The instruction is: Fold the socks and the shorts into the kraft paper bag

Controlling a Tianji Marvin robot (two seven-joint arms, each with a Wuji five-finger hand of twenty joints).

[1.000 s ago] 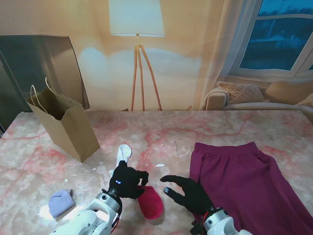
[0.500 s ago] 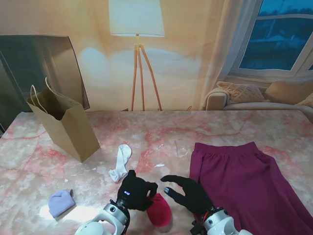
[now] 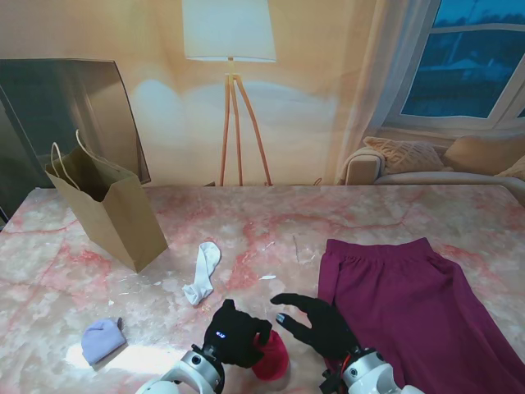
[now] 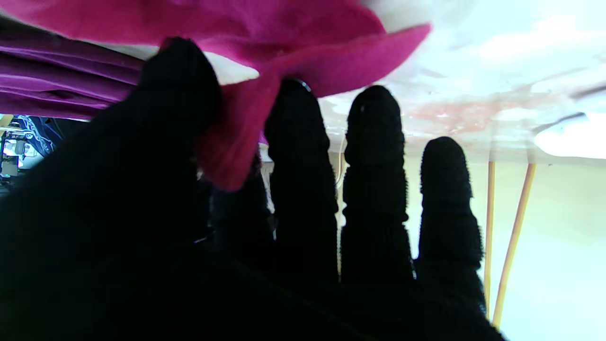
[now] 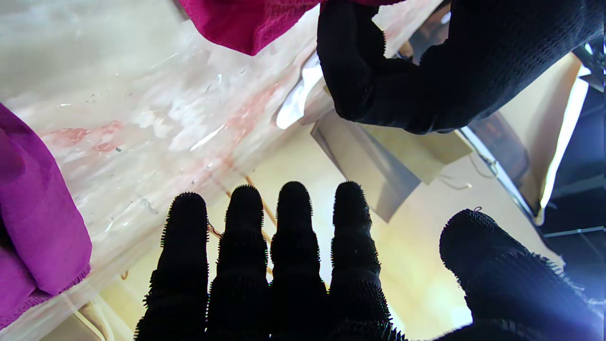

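My left hand [image 3: 238,335] pinches the red sock [image 3: 273,357] near the table's front edge; in the left wrist view the thumb and a finger [image 4: 296,142] clamp a fold of the red sock [image 4: 293,52]. Just to its right my right hand [image 3: 321,324] hovers with fingers spread and holds nothing. The magenta shorts [image 3: 406,304] lie flat on the right. A white sock [image 3: 202,272] lies farther from me, and a lavender sock [image 3: 103,338] sits at the near left. The kraft paper bag [image 3: 111,212] stands open at the far left.
The pink marble table [image 3: 271,222] stretches to a backdrop showing a floor lamp [image 3: 230,90] and a sofa [image 3: 443,160]. A dark panel [image 3: 57,98] stands behind the bag.
My left hand has drawn nearer to me and to the right, dragging the red sock along; the white sock is now uncovered. The right hand has stayed in place.
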